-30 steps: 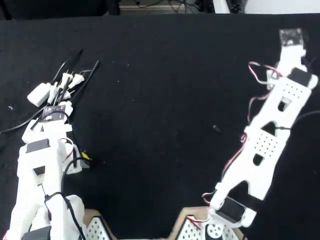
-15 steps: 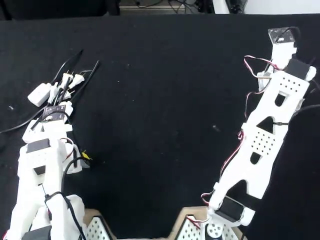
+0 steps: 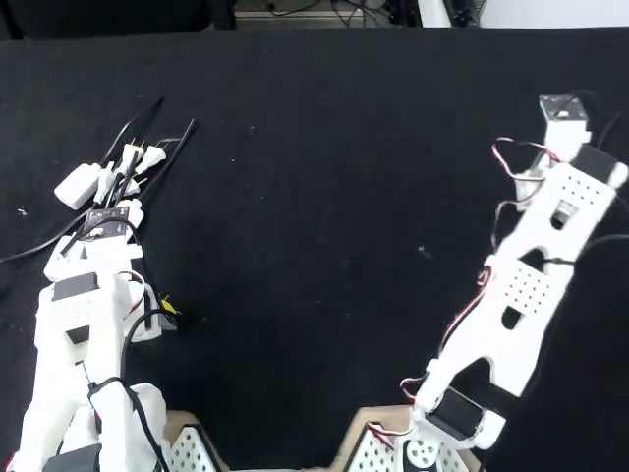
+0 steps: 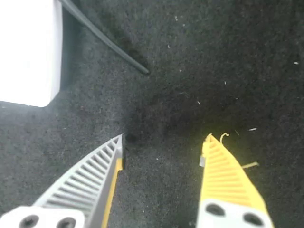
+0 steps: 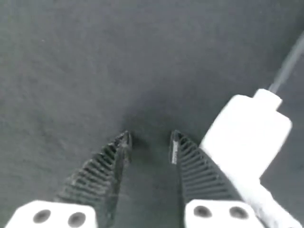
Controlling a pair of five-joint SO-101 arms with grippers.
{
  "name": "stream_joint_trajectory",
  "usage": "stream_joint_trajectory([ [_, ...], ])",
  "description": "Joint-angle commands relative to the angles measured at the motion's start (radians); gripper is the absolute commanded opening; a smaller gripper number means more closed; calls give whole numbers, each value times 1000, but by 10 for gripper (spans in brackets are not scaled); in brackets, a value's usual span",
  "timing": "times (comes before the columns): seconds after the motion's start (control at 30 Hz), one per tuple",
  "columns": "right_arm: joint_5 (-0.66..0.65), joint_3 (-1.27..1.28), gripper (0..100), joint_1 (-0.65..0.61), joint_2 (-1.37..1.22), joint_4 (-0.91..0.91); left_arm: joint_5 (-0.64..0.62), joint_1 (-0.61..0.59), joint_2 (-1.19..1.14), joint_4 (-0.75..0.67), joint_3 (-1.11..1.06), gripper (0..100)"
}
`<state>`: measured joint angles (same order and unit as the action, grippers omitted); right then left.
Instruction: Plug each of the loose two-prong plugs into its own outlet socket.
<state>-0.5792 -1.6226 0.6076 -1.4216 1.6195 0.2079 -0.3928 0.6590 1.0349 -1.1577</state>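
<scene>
Far left on the black table lies a cluster of white plugs (image 3: 147,155) and a white outlet block (image 3: 77,185) with black cables (image 3: 157,128). My left gripper (image 3: 122,189) sits at this cluster. In the left wrist view it is open (image 4: 162,142) over bare cloth, with a white block (image 4: 28,47) and a black cable (image 4: 104,40) a little ahead of its fingertips. My right gripper (image 3: 565,106) is at the far right. Its fingers stand slightly apart (image 5: 149,138) with nothing between them, and a white plug body (image 5: 247,133) with a grey cord (image 5: 289,61) lies just beside one finger.
The wide middle of the black table (image 3: 324,216) lies between the two arms. The table's far edge (image 3: 324,28) runs along the back, with clutter behind it. The arm bases (image 3: 393,447) stand at the near edge.
The right arm swung its gripper a little left, then drew it back toward the near side. The left arm and the plug cluster have stayed still.
</scene>
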Motion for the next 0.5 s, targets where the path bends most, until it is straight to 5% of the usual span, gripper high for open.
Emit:
stream_joint_trajectory([
  [0.0, -34, -50, 123, 60, 10, -15, 3, -1, 21, -9, 36, 266],
  [0.33, -29, -48, 123, 40, 127, 147, 3, -1, 21, -9, 38, 266],
  [0.47, 75, -47, 123, -9, 183, 149, 3, -1, 21, -9, 35, 266],
])
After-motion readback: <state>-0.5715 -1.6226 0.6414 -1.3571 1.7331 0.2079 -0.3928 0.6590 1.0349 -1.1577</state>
